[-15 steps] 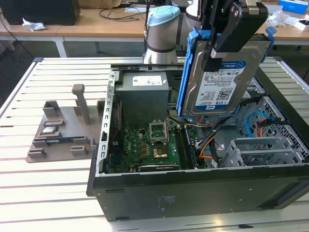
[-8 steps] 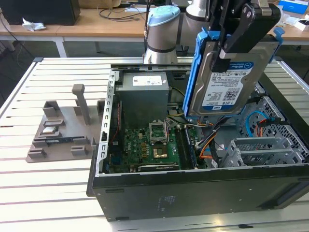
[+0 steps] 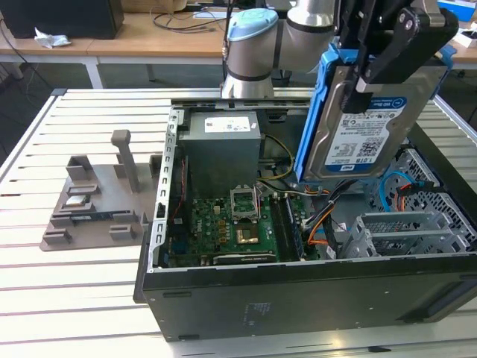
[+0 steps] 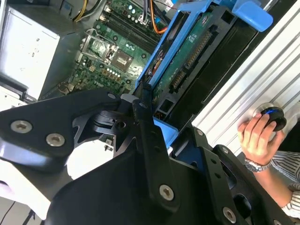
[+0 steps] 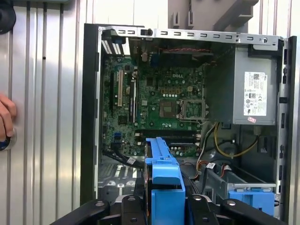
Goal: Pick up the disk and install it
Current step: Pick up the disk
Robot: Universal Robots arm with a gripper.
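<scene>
The claw [image 3: 370, 74] is clamping on the upper edge of the disk [image 3: 358, 127], holding it in the air on edge with its label facing out and blue rails along its sides. Below the claw the open computer case [image 3: 298, 291] is lying on the slatted table [image 3: 74, 298], its green motherboard [image 3: 231, 224] and grey power supply [image 3: 222, 145] showing beneath the held disk. Off to one side of the claw, in the second wrist view, a person's hand [image 4: 255, 136] is resting on what seems to be a round blue-topped button [image 4: 273, 114].
</scene>
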